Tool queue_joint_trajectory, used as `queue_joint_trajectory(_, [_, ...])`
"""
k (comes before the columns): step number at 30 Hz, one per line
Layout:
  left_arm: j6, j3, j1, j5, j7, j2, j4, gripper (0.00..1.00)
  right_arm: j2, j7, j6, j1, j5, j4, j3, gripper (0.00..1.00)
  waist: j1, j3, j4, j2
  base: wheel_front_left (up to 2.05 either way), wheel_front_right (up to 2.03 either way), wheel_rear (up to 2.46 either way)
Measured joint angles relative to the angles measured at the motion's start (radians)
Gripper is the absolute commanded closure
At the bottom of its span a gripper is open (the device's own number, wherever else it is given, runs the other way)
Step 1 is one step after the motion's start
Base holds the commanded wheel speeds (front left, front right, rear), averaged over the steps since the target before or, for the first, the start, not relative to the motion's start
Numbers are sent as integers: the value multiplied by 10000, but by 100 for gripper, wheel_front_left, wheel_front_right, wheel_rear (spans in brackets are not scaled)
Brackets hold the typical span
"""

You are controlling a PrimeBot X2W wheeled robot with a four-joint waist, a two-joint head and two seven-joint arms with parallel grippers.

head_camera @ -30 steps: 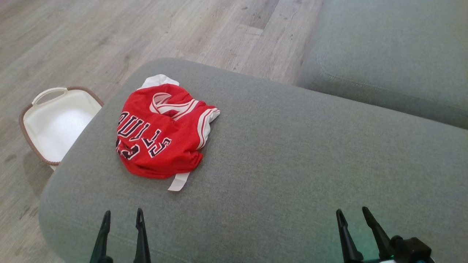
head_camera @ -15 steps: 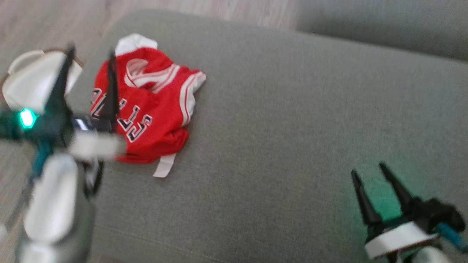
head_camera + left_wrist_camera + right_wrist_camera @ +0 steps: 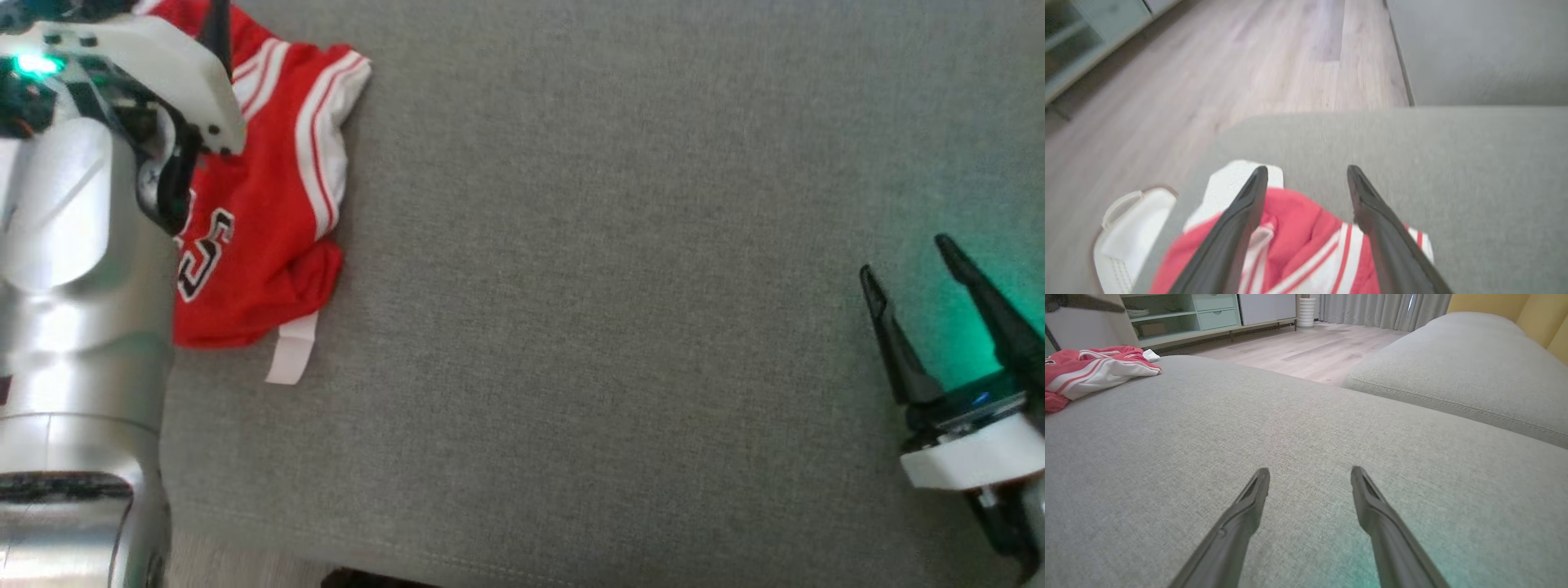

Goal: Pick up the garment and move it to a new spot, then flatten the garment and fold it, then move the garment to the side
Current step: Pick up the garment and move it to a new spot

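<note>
left claw [image 3: 1307, 168] hangs spread wide above the red jersey [image 3: 1306, 228].

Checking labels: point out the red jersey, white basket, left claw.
red jersey [image 3: 261, 192]: head view, red panel beside the stripes.
white basket [image 3: 1133, 228]: left wrist view, bare inner wall.
left claw [image 3: 1307, 168]: left wrist view, midway between fingertips.

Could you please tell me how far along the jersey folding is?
Done: nothing yet; the red jersey lies crumpled at a corner of the grey cushion. In hand: the left gripper hovers open over it, not gripping. The right gripper is open over bare cushion. Left: pick up, move, flatten, fold, set aside.
</note>
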Motion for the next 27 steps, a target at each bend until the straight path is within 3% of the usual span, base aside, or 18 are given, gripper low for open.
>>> queue_joint_trajectory(7, [-10, -197, -230, -725, 913, -378, 2169, 0, -311, 531, 0, 115, 0, -1093, -500, 0, -2, 769, -63, 0, 0, 0, 0])
queue_joint_trajectory(8, [-10, -240, -345, -828, 911, -380, 2249, 62, -349, 581, 0, 167, -2, -1220, -568, 0, -4, 844, -56, 0, 0, 0, 0])
queue_joint_trajectory(9, [-12, -301, -509, -936, 888, -357, 2360, 100, -360, 614, 0, 244, -2, -1312, -604, 0, -4, 902, -47, 0, 0, 0, 0])
queue_joint_trajectory(14, [-59, -882, -615, -1298, -303, -314, 2625, 100, -320, 727, 2, 420, -88, -1429, -606, 0, -3, 825, -49, 0, 0, 0, 0])
queue_joint_trajectory(19, [-86, -1302, -731, -1338, -1868, 240, 2740, 100, 228, 345, 0, 397, -84, -805, -136, 0, -5, 46, -193, 0, 0, 0, 0])
queue_joint_trajectory(27, [-86, -2815, -1305, -1664, -2479, 755, 1672, 100, 1233, -303, 0, 344, 44, 573, 637, 0, -6, -1725, -711, 1, 0, 0, 0])
